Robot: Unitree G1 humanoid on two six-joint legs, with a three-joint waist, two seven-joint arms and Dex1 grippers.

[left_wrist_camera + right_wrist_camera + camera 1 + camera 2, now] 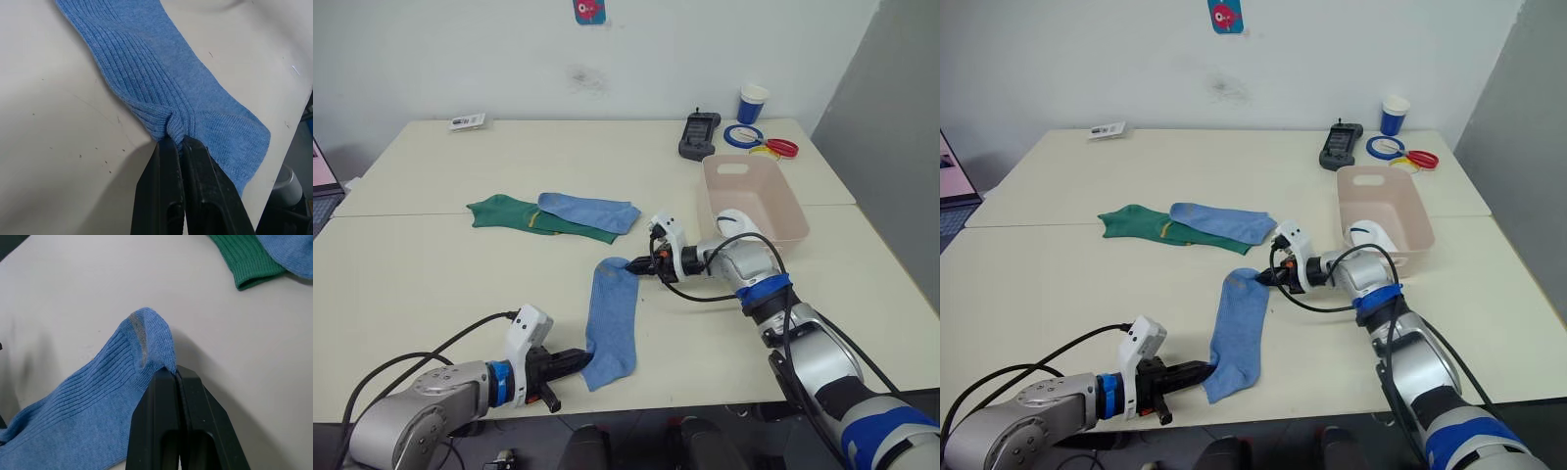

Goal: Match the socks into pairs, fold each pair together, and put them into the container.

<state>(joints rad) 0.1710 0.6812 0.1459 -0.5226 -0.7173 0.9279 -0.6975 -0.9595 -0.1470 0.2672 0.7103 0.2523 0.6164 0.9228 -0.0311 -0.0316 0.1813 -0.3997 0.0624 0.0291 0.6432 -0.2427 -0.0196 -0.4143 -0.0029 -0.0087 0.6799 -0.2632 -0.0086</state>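
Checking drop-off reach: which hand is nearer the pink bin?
Right. The right hand sits just beside the pink bin; the left hand is at the table's near edge, far off.

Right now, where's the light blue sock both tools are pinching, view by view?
Left eye: light blue sock at centre-bottom, between left tool and right tool.
Right eye: sock at centre-bottom.
Left wrist: its edge bunched at the tool tips.
Right wrist: its end in the tool tips.
Shared landmark: green sock.
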